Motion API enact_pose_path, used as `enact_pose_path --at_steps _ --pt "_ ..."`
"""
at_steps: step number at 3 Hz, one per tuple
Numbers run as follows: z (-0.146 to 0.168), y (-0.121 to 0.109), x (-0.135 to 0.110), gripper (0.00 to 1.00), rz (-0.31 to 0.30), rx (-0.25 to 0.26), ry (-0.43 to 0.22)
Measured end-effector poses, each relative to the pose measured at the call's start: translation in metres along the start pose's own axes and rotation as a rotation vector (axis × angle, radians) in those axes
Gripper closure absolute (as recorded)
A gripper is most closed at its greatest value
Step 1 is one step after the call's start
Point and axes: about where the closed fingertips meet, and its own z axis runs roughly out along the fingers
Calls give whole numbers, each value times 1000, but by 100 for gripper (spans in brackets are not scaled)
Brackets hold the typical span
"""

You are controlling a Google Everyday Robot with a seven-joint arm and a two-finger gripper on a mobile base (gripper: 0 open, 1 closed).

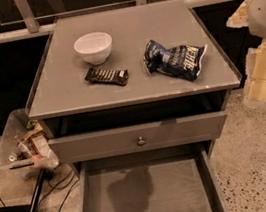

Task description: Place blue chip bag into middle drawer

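The blue chip bag [176, 58], crumpled navy foil with white lettering, lies on the right side of the grey cabinet top [135, 90]. The middle drawer [148, 196] is pulled out below, and its flat grey floor is bare, with a shadow across it. My arm comes in at the right edge of the camera view. Its gripper [260, 85] hangs beside the cabinet's right front corner, to the right of the bag and apart from it, holding nothing that I can see.
A white bowl [94, 47] and a slim black candy bar [106, 76] sit on the left part of the top. A shut drawer front with a round knob [141, 140] is above the open drawer. A clear bin of snacks [24, 144] and cables [58, 201] lie on the floor at the left.
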Motion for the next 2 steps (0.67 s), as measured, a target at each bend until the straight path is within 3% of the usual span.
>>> enact_pose_path --at_steps 1,2 --pt "0 0 0 0 0 0 0" --pt "12 -10 -17 0 -33 18 -21"
